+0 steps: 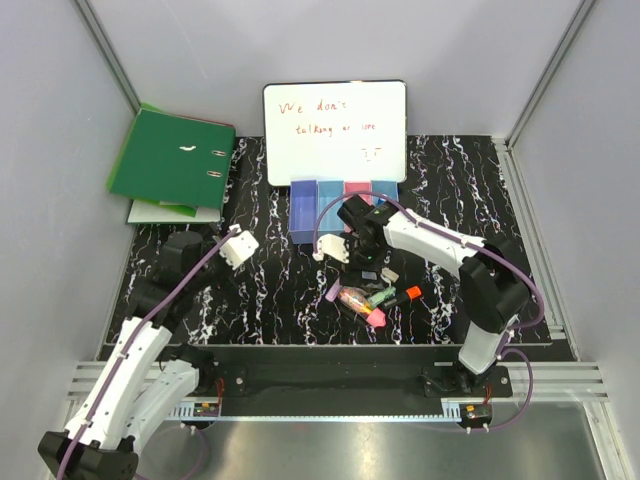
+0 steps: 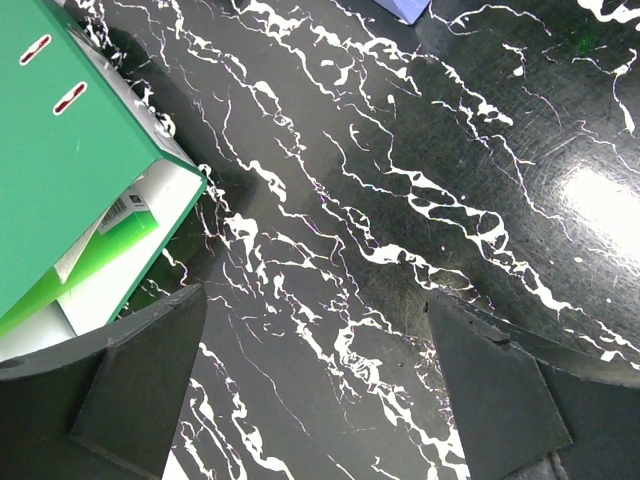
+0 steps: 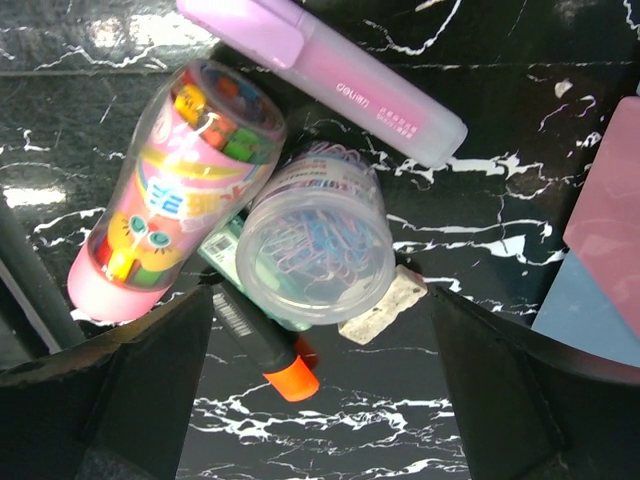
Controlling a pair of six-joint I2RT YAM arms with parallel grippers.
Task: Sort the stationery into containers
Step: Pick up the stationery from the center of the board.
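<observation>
Basically at the start: the row of four joined plastic bins (image 1: 343,203) (purple-blue, light blue, pink, light blue) stands at the middle of the far edge of the black white-veined worktop (image 1: 270,300), just in front of the whiteboard with red writing (image 1: 335,118). From above I see nothing in the bins, though the right arm covers part of the pink one. So my read is that nearly all the sorting is left. The loose stationery pile (image 1: 368,297) lies right of the worktop's middle, toward the near edge, near the bins but apart from them. Wrist view gives the detail: a pale pink highlighter with lilac cap (image 3: 330,75), a clear tube with pink base and coloured bits inside (image 3: 170,195), a clear round tub of pastel paper clips (image 3: 315,245) leaning on the tube, a black marker with orange end (image 3: 262,345) poking out from under the tub, and a small white eraser-like block (image 3: 385,305) touching the tub's rim. Items overlap, so picking one cleanly looks fiddly. The right gripper (image 1: 334,247) hovers over the pile, around the paper-clip tub, fingers (image 3: 140,390) spread wide, nothing held. The left gripper (image 1: 240,247) is over bare worktop left of middle, near the green ring binder (image 1: 172,160) at the far-left corner, also spread wide and empty.
</observation>
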